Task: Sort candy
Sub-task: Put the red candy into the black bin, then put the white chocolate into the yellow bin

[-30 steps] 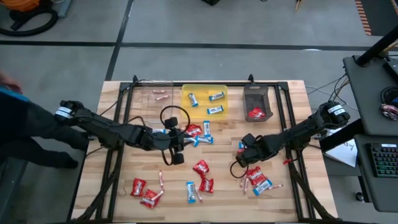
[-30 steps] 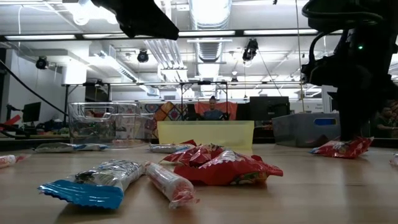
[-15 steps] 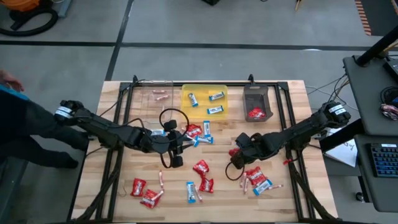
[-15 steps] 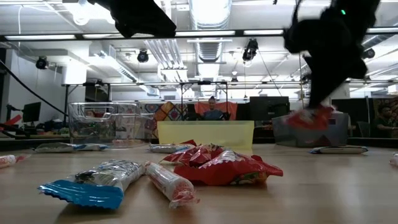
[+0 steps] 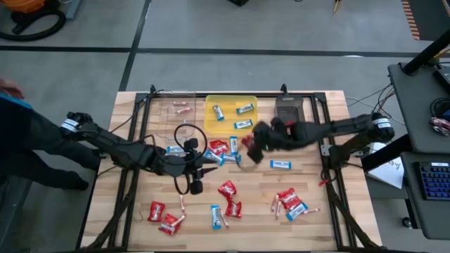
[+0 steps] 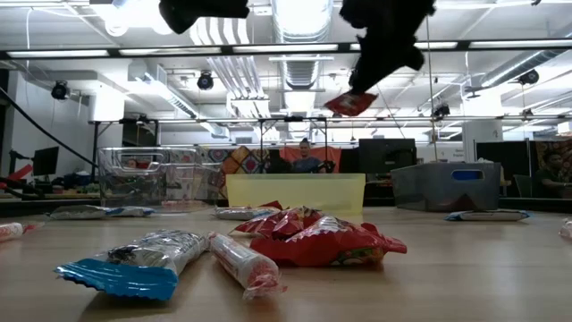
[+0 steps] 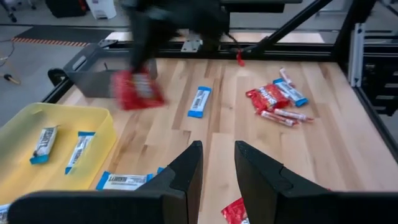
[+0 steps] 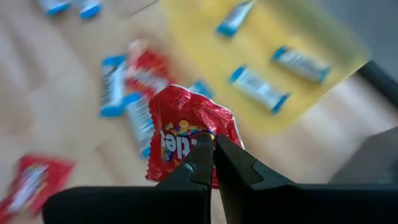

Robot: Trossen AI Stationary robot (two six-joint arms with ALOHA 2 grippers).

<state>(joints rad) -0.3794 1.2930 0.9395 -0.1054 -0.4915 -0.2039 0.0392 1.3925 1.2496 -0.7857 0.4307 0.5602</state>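
The place was a large robotics lab or open workshop hall. The low view showed a high ceiling with long fluorescent light strips (image 6: 295, 46) and exposed silver ducts (image 6: 234, 76), and a seated person (image 6: 306, 154) far behind among dark monitors (image 6: 384, 152). From above, the pale wooden table (image 5: 162, 105) stood on grey concrete floor (image 5: 211, 28), beside a desk carrying a black keyboard (image 5: 434, 181).

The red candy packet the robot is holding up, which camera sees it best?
The right wrist view: the red packet is in the middle of it, pinched by the right gripper. The low and left wrist views show it small in the air; from above it's a red speck.
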